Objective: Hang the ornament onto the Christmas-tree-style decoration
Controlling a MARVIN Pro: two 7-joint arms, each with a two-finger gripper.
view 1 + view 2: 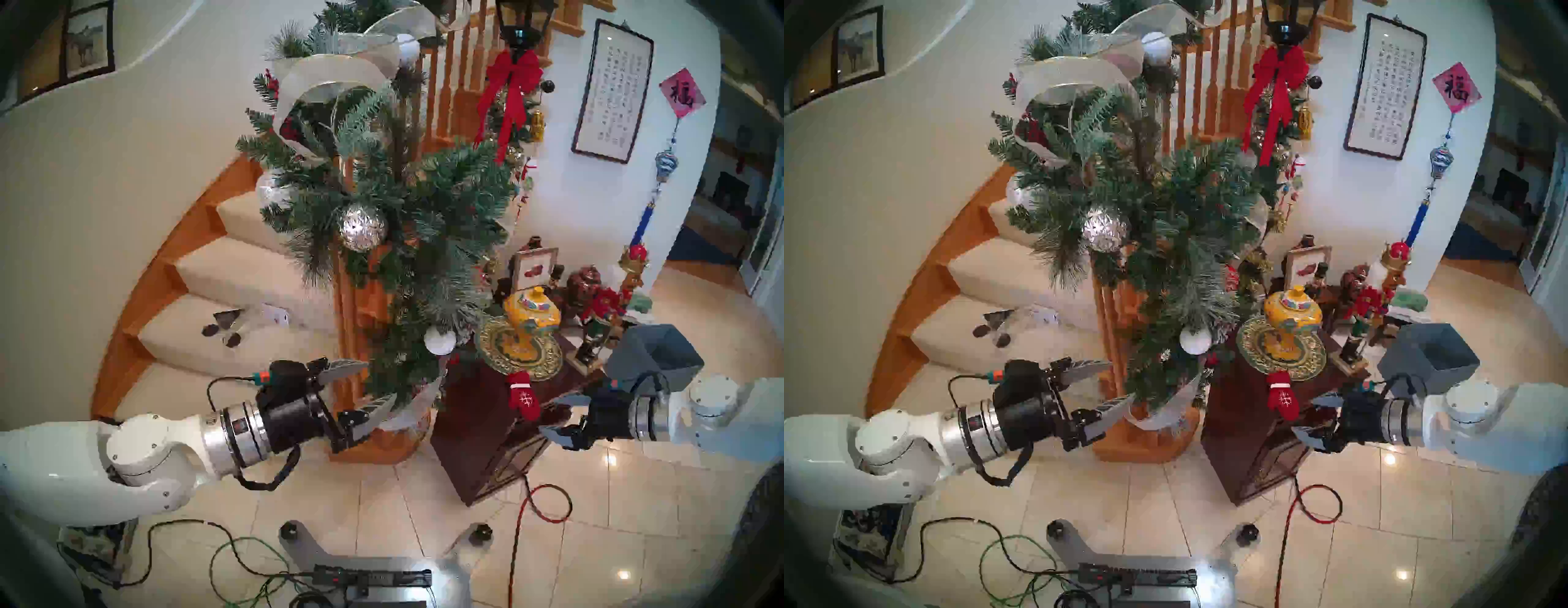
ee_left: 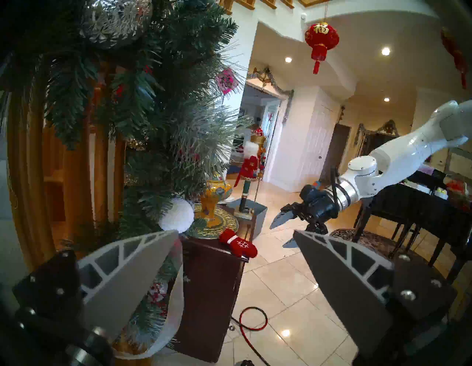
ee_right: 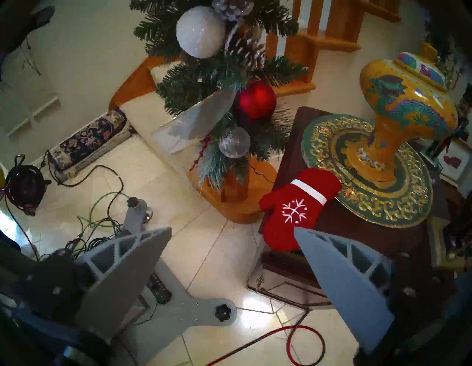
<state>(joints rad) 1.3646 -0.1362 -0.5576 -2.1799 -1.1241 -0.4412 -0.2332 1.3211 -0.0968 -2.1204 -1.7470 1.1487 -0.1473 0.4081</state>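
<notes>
Mitten (image 3: 296,207) lies unheld at cabinet (image 3: 344,237) front edge, overhanging; right gripper (image 3: 232,258) gaping, left gripper (image 2: 235,258) likewise. A nudge risks dropping it.

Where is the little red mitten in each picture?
Head left view: the red mitten lies right of centre, low, on the dark wooden stand.
Head right view: mitten right of centre, low, same stand.
Left wrist view: mitten at centre, at the stand's corner.
Right wrist view: mitten right of centre, above the right finger.
Shared landmark: the green-and-gold plate right beside it.
</notes>
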